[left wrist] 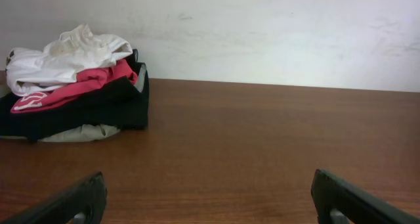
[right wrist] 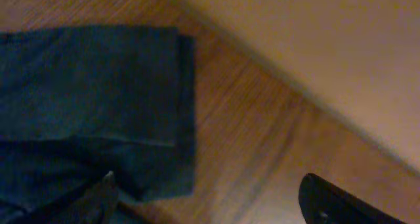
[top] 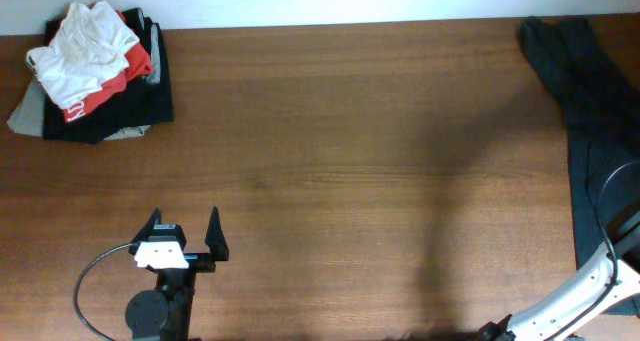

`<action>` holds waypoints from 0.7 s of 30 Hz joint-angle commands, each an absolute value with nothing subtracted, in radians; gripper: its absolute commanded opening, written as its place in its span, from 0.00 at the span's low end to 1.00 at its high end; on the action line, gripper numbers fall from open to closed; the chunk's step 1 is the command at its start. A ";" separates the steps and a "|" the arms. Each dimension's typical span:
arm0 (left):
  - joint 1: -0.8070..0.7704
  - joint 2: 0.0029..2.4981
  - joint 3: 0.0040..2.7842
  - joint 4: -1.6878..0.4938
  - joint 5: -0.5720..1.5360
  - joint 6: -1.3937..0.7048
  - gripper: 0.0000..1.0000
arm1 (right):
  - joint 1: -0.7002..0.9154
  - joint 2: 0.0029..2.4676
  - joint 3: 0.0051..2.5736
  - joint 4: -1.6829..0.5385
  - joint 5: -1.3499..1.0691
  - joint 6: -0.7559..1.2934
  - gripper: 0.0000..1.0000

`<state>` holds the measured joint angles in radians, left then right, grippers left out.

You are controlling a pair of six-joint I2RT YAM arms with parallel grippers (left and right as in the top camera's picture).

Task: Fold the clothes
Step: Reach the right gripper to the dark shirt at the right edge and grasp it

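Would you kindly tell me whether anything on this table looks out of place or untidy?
The dark blue garment sprawls unfolded along the right side of the wooden table. On the far-left stack of clothes, a crumpled white top sits askew.

One clothes pile (top: 95,71), one dark garment (top: 590,91), two claws (top: 184,223) (right wrist: 211,201), one table (top: 350,181).

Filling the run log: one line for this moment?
left pincer: open, empty | right pincer: open, above dark garment edge | clothes pile: far-left corner
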<state>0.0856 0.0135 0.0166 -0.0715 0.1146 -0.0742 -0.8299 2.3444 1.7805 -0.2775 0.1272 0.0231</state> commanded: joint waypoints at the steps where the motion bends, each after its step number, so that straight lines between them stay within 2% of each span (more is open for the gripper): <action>1: 0.090 0.007 0.009 -0.072 0.107 -0.062 0.99 | -0.825 2.401 1.796 -0.241 0.068 0.088 0.88; 4: 0.090 0.007 0.009 -0.072 0.107 -0.062 0.99 | -0.824 2.424 1.796 -0.212 0.044 0.087 0.82; 8: 0.090 0.007 0.009 -0.072 0.107 -0.062 0.99 | -0.824 2.444 1.796 -0.186 0.037 0.087 0.82; 9: 0.090 0.007 0.009 -0.072 0.107 -0.062 0.99 | -0.824 2.444 1.796 -0.184 0.037 0.088 0.78; 15: 0.090 0.007 0.009 -0.072 0.107 -0.062 0.99 | -0.824 2.443 1.797 -0.180 0.037 0.134 0.39; 19: 0.090 0.007 0.009 -0.072 0.107 -0.062 0.99 | -0.824 2.416 1.800 -0.203 0.037 0.212 0.04; 21: 0.090 0.007 0.009 -0.072 0.107 -0.062 0.99 | -0.824 2.384 1.800 -0.217 0.036 0.248 0.04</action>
